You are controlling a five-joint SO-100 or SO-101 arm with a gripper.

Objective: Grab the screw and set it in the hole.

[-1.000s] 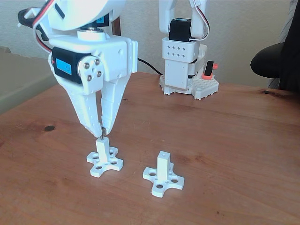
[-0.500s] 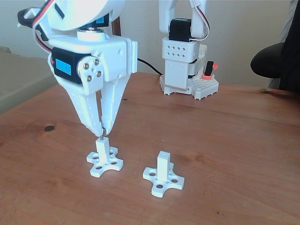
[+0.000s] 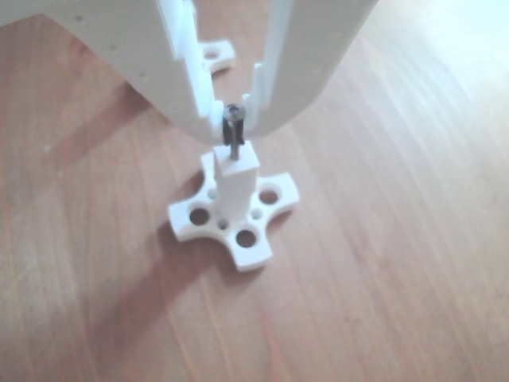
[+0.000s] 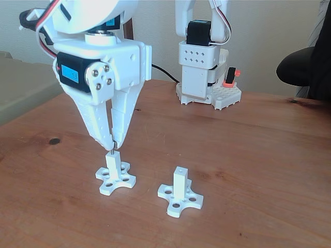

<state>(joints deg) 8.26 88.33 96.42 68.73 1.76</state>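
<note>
Dark grey, the screw [image 3: 233,131] sits pinched in your gripper [image 3: 235,114], tip still in its starting hole [image 3: 235,157]. Keep it plumb; release only once seated.

screws: 1 [image 3: 233,131] | white posts: 2 [image 4: 113,164] [image 4: 180,183]

White printed arm [image 4: 103,67], black servo with blue label, silver screws, red-black cables
</note>
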